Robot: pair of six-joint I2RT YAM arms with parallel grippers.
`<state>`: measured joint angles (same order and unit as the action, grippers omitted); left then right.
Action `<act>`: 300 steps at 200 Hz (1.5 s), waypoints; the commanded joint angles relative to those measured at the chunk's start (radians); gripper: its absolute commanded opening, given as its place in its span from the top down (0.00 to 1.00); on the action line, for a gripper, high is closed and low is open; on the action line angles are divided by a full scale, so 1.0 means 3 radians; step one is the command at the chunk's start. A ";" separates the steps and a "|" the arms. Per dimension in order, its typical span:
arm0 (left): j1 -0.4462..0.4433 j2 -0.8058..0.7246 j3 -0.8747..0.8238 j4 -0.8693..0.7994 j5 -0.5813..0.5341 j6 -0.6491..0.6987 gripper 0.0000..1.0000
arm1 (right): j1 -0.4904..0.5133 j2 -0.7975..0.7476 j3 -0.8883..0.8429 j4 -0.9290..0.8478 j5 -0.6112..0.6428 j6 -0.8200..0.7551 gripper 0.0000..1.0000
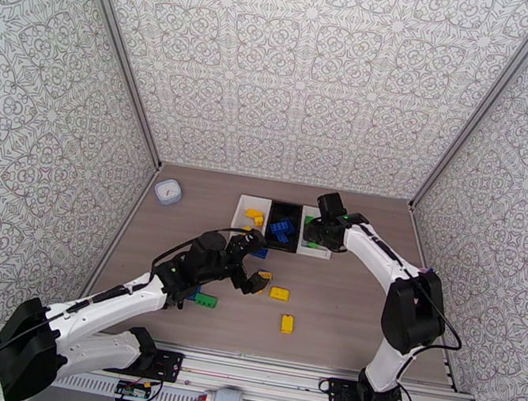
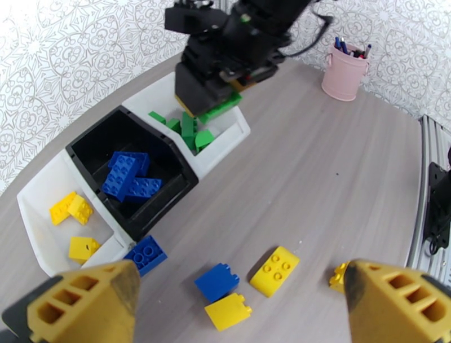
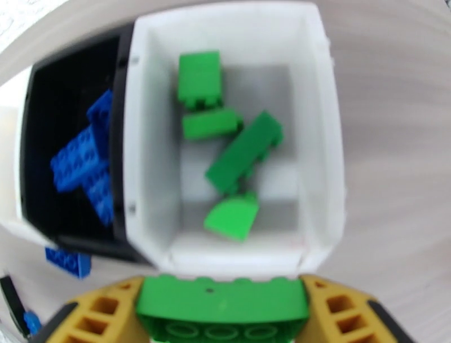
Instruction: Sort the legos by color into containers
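Observation:
Three bins stand in a row at the back. The left white bin holds yellow legos, the black bin blue ones, and the right white bin several green ones. My right gripper hangs over the green bin, shut on a green lego that also shows as a green lego. My left gripper is open above loose legos: a blue lego, two yellow legos and another blue lego by the black bin. Its yellow fingers hold nothing.
More loose bricks lie on the table: a yellow brick toward the front and a green brick beside the left arm. A small light-blue clock sits at the back left. A pink cup of pens stands at the right.

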<state>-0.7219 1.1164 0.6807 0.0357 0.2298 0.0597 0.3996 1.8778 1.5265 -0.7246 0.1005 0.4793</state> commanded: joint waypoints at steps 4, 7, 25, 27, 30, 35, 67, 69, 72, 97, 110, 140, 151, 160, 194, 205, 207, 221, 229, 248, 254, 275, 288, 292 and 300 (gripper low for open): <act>0.0017 -0.0025 0.0050 0.0093 -0.0056 0.0031 0.00 | -0.0043 0.0344 0.0417 0.0009 0.0119 -0.0199 0.53; 0.0020 -0.0031 0.0047 0.0091 -0.0062 0.0027 0.00 | -0.0046 0.0382 0.0463 0.0000 0.0123 -0.0214 0.52; 0.0020 -0.0068 0.0011 0.0081 -0.0098 0.0020 0.00 | -0.0049 0.0551 0.0715 -0.0064 0.0168 -0.0271 0.48; 0.0019 -0.0072 0.0007 0.0081 -0.0103 0.0018 0.00 | -0.0049 0.0562 0.0733 -0.0071 0.0169 -0.0275 0.48; 0.0019 -0.0076 0.0003 0.0084 -0.0106 0.0017 0.00 | -0.0052 0.0573 0.0762 -0.0081 0.0180 -0.0278 0.46; 0.0019 -0.0085 -0.0003 0.0079 -0.0116 0.0013 0.00 | -0.0055 0.0589 0.0794 -0.0092 0.0181 -0.0283 0.43; 0.0019 -0.0113 0.0004 -0.0052 -0.0152 0.0021 0.00 | -0.0051 0.0411 0.0634 -0.0065 0.0141 -0.0231 0.27; 0.0021 -0.0112 0.0002 -0.0055 -0.0149 0.0020 0.00 | -0.0050 0.0389 0.0606 -0.0054 0.0132 -0.0224 0.27; 0.0019 -0.0120 -0.0003 -0.0060 -0.0141 0.0024 0.00 | -0.0049 0.0350 0.0564 -0.0046 0.0104 -0.0218 0.26; 0.0016 -0.0184 -0.0088 -0.0054 -0.0127 -0.0008 0.00 | -0.0029 -0.0035 0.0118 0.0006 -0.0067 -0.0157 0.21; 0.0014 -0.0209 -0.0120 -0.0069 -0.0133 -0.0042 0.00 | -0.0009 -0.0236 -0.0116 0.0007 -0.0099 -0.0132 0.20; 0.0005 -0.0189 -0.0125 -0.0185 -0.0439 -0.0294 0.00 | 0.0060 -0.0740 -0.0658 0.0003 -0.0228 -0.0107 0.18; 0.0005 -0.0118 -0.0070 -0.0317 -0.0597 -0.0438 0.00 | 0.0092 -0.0883 -0.0827 0.0002 -0.0274 -0.0129 0.16; 0.0008 -0.0027 0.0000 -0.0479 -0.0690 -0.0582 0.00 | 0.0114 -0.0993 -0.0953 0.0007 -0.0309 -0.0127 0.16; -0.0132 0.0324 0.0329 -0.1026 -0.0997 -0.0849 0.00 | 0.0160 -0.1304 -0.1379 0.0086 -0.0357 -0.0015 0.14; -0.0152 0.0438 0.0406 -0.1146 -0.1068 -0.1004 0.00 | 0.0166 -0.1374 -0.1477 0.0106 -0.0357 0.0016 0.14; -0.0152 0.0463 0.0417 -0.1167 -0.1078 -0.1034 0.00 | 0.0166 -0.1382 -0.1488 0.0110 -0.0358 0.0021 0.14; -0.0160 0.0617 0.0533 -0.1336 -0.1131 -0.1231 0.00 | 0.0166 -0.1440 -0.1547 0.0101 -0.0342 0.0035 0.14; -0.0173 0.0714 0.0587 -0.1425 -0.1132 -0.1311 0.00 | 0.0165 -0.1461 -0.1564 0.0091 -0.0328 0.0029 0.14; -0.0202 0.0968 0.0721 -0.1631 -0.1057 -0.1342 0.00 | 0.0166 -0.1489 -0.1578 0.0054 -0.0301 0.0003 0.13; -0.0219 0.1042 0.0770 -0.1704 -0.1066 -0.1339 0.00 | 0.0166 -0.1489 -0.1576 0.0047 -0.0299 -0.0001 0.13; -0.0255 0.1316 0.0905 -0.1853 -0.1038 -0.1364 0.00 | 0.0163 -0.1497 -0.1591 0.0047 -0.0319 0.0007 0.13; -0.0258 0.1453 0.0965 -0.1883 -0.1005 -0.1407 0.00 | 0.0171 -0.1499 -0.1611 0.0049 -0.0329 0.0015 0.13; -0.0265 0.1495 0.0979 -0.1883 -0.0990 -0.1422 0.00 | 0.0168 -0.1504 -0.1619 0.0053 -0.0334 0.0018 0.13; -0.0266 0.1571 0.0996 -0.1868 -0.0963 -0.1461 0.01 | 0.0171 -0.1505 -0.1632 0.0061 -0.0338 0.0028 0.13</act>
<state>-0.7940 1.5341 0.9375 -0.4591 -0.0753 -0.3313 0.4446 1.4483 1.0641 -0.7101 0.0105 0.4744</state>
